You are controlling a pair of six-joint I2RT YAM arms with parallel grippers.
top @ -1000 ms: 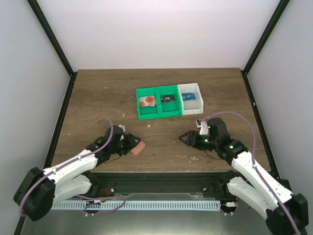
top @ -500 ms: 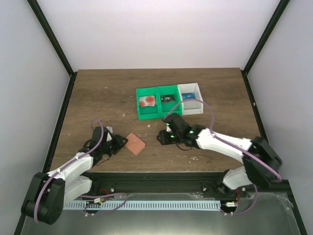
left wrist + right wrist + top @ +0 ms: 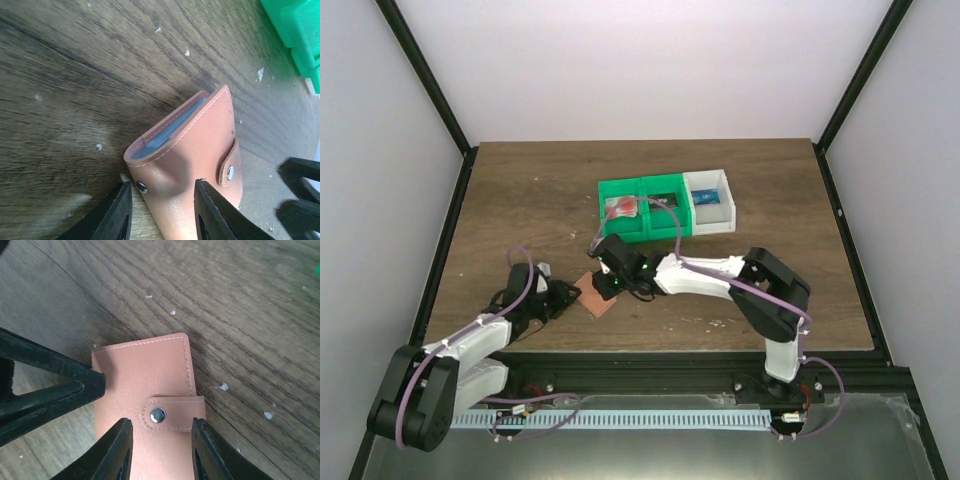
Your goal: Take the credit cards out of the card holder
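The salmon-pink card holder point(image 3: 597, 298) lies folded shut on the table near the front edge, its snap tab point(image 3: 175, 414) pressed down. My left gripper point(image 3: 569, 295) is open at its left end; in the left wrist view the holder point(image 3: 195, 160) sits between the spread fingers of this gripper point(image 3: 162, 212). My right gripper point(image 3: 611, 284) is open just above its right side, and in the right wrist view it point(image 3: 162, 452) has its fingers on either side of the tab. Blue-grey pocket edges point(image 3: 170, 131) show inside the fold. One pale card with a red blot point(image 3: 620, 207) lies in the left green bin.
Two green bins point(image 3: 642, 228) and a white bin point(image 3: 710, 216) stand in a row behind the holder, each with small items inside. A corner of the green bin point(image 3: 300, 30) shows in the left wrist view. White crumbs dot the wooden table point(image 3: 520, 190).
My left gripper came lower and closed partway at the holder's left end. My right arm swung left across the table until its gripper reached the holder.
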